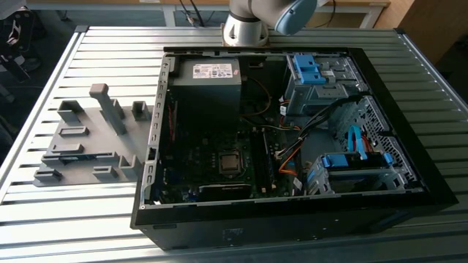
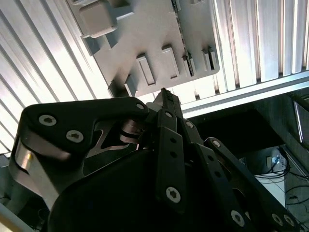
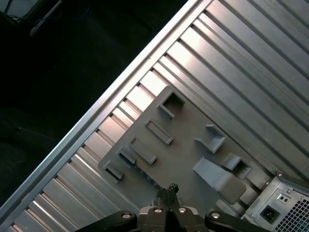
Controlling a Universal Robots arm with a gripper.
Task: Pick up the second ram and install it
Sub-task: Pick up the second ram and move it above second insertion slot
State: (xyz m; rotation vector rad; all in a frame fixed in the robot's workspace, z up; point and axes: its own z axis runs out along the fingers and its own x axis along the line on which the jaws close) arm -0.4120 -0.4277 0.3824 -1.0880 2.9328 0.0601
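Note:
The second ram (image 1: 74, 159) is a thin dark stick lying in a slot of the grey holder tray (image 1: 87, 145), at the exterior view's left beside the open computer case (image 1: 292, 126). In both wrist views my gripper (image 2: 164, 92) (image 3: 169, 187) hangs high above the tray (image 3: 183, 145) with its black fingers pressed together and nothing between them. In the first wrist view the gripper's tip sits over the tray edge where a thin dark strip (image 3: 146, 177) lies; I cannot tell if that strip is the ram. The motherboard (image 1: 219, 159) lies open inside the case.
The arm's base (image 1: 245, 27) stands behind the case. A tall grey post rises from the tray. The case holds a power supply (image 1: 208, 74), blue drive-bay latches (image 1: 307, 68) and loose cables (image 1: 292, 137). The ribbed metal table's edge (image 3: 96, 121) runs close to the tray.

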